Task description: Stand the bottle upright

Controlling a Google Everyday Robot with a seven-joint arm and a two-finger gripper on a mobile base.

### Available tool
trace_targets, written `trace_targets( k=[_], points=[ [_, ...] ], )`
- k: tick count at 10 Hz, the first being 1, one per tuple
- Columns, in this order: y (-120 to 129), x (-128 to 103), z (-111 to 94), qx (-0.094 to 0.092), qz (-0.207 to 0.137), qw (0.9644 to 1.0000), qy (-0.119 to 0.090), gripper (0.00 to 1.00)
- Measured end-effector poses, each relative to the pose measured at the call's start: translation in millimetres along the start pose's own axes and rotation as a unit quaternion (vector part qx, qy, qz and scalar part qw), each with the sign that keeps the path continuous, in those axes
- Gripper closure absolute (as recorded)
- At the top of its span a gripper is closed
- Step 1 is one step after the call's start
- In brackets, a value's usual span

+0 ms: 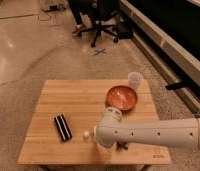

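Small white pincer tip peeks beside arm (143, 132); rest hidden beneath.

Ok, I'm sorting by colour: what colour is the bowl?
The bowl is orange-red, camera view; the gripper is mostly hidden beneath the white arm.

Everything rests on the counter (53, 100), with the bowl (122, 97) toward its right rear. The cup (135, 80) stands just behind the bowl and slightly right, at the counter's far edge. The box (63, 127) lies well to the bowl's left and nearer the front. The bottle (86, 134), mostly hidden, lies straight in front of the bowl. The arm (158, 134) crosses in front of the bowl from the right. Its claw (99, 141) is low over the counter, front-left of the bowl. A chair (104, 20) stands on the floor far behind the bowl.
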Motion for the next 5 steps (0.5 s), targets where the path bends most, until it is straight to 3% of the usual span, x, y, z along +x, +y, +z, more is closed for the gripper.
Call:
trace_targets(
  k=[5],
  points=[
    [-21, 21, -6, -0.004, 0.013, 0.9998, 0.015, 0.35]
  ],
)
